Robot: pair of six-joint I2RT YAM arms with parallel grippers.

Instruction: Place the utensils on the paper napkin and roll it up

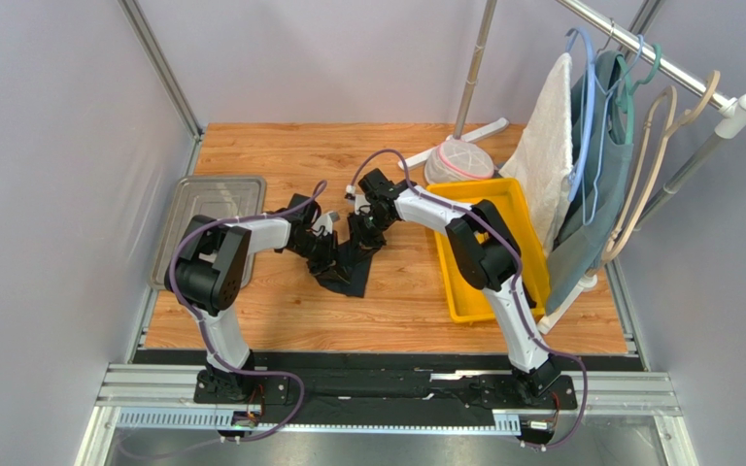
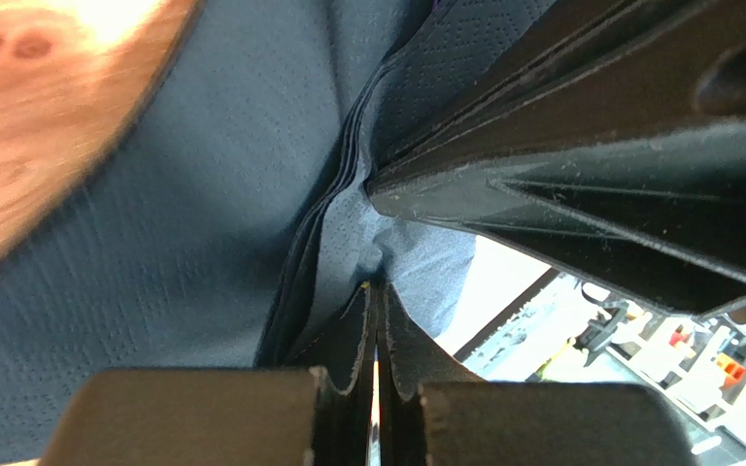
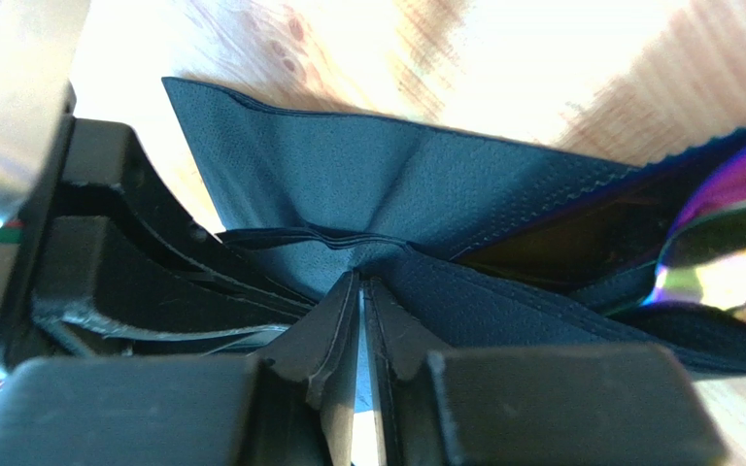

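Mid-frame on the wooden bench [image 1: 280, 320], the thin matte black paper napkin [image 1: 350, 279] lies partly folded over a shiny iridescent purple-gold spoon [image 3: 727, 243], visible at the right wrist view's right edge. The left gripper [image 2: 377, 291] and right gripper [image 3: 360, 286] each have jaws pinched shut on a napkin fold. Placing looks done; rolling seems begun, unfinished.

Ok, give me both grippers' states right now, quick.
Left gripper: closed, pinching a fold of the paper napkin.
Right gripper: closed, pinching the paper napkin as well.
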